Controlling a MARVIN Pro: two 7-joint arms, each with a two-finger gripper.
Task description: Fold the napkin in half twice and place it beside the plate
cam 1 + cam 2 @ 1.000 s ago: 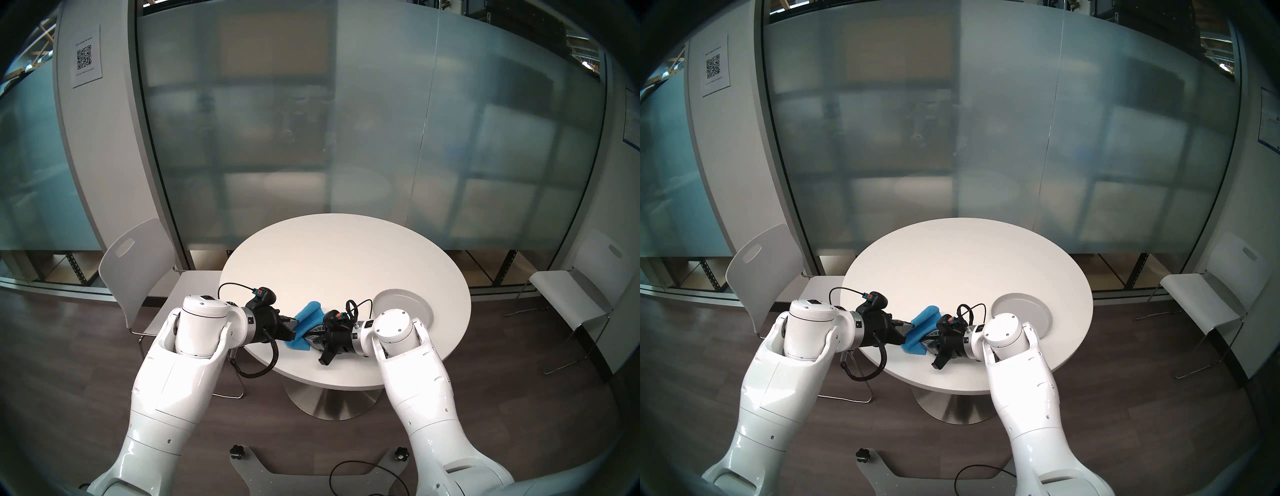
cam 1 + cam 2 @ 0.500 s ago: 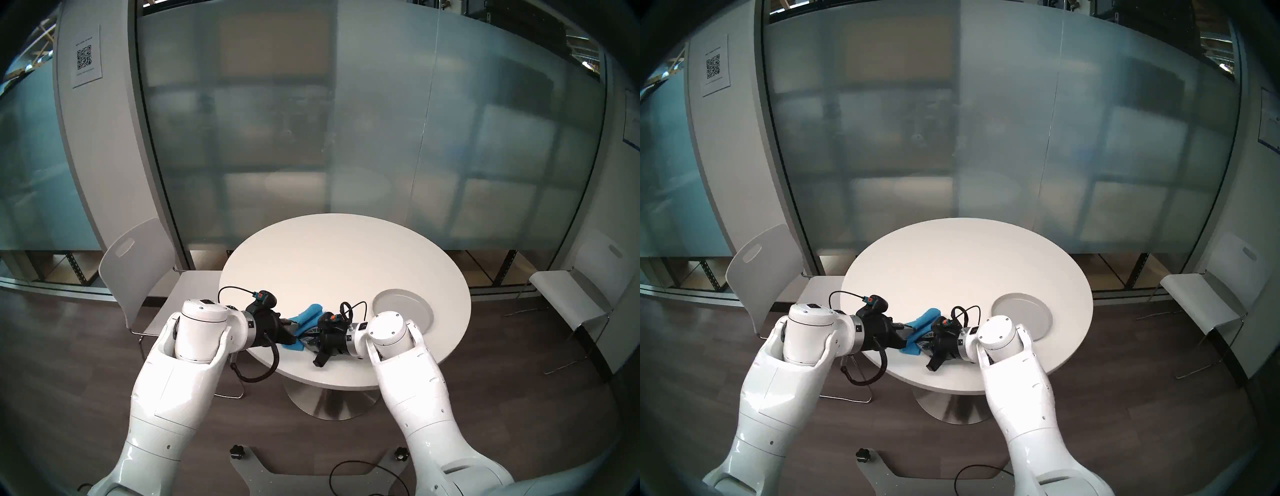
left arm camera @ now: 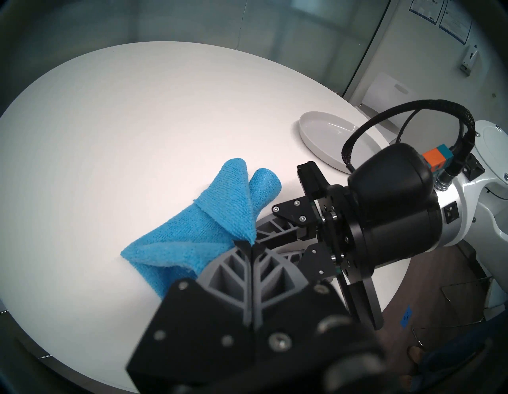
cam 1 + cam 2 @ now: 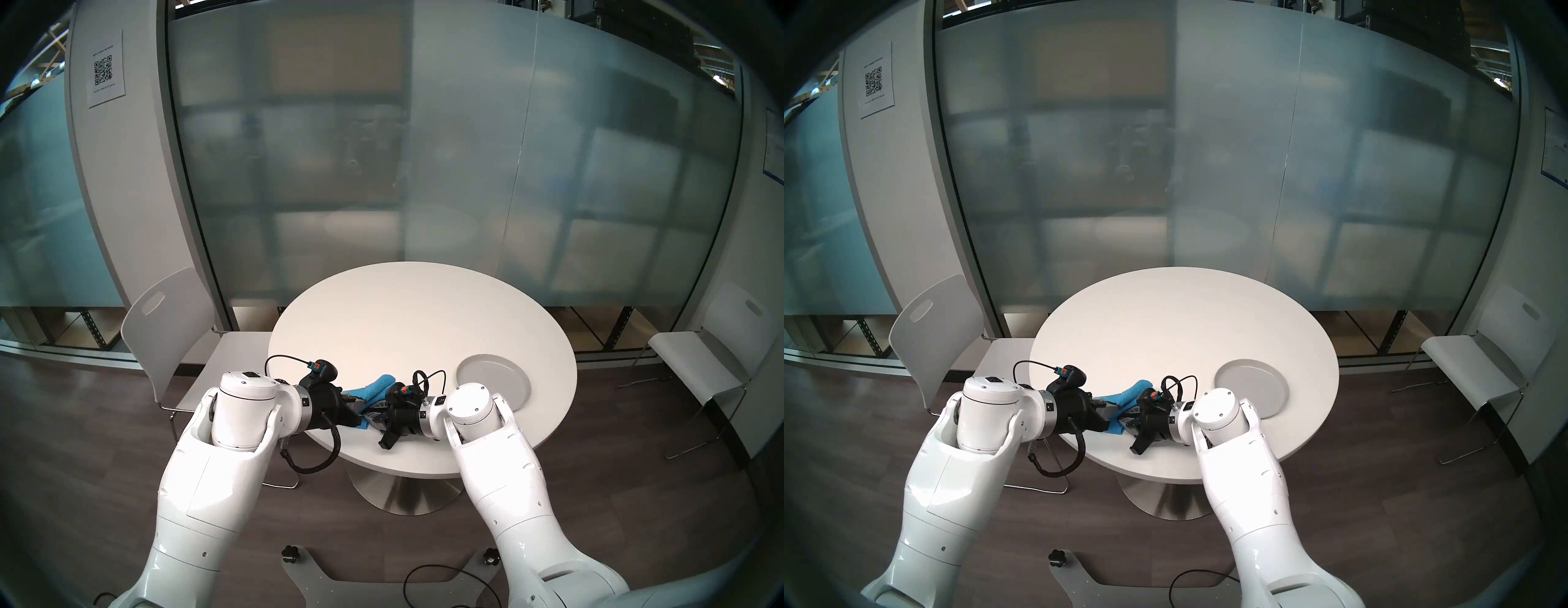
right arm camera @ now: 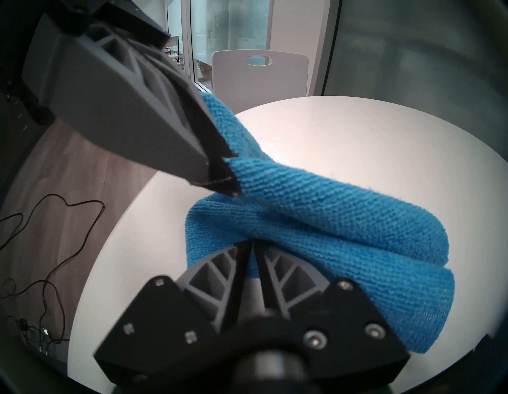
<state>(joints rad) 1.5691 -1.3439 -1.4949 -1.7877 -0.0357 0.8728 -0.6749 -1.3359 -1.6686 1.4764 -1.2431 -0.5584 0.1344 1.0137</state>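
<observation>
The blue terry napkin (image 4: 373, 387) lies bunched on the round white table (image 4: 424, 314), near its front left edge. It is doubled over with a rolled fold at the far side (image 3: 264, 181). My left gripper (image 3: 251, 245) is shut on one napkin corner, lifted a little off the table. My right gripper (image 5: 251, 242) faces it and is shut on the napkin's other layers (image 5: 343, 220). The two grippers nearly touch (image 4: 365, 412). The light-grey plate (image 4: 494, 377) sits to the right of the napkin, partly hidden by my right forearm.
A white chair (image 4: 169, 322) stands at the table's left and another chair (image 4: 700, 361) at the right. A frosted glass wall runs behind. A black cable (image 4: 314, 454) hangs from my left wrist over the table's edge.
Both grippers have moved only slightly, staying level, with the napkin. The raised cloth has sunk lower and flatter. More of the plate shows.
</observation>
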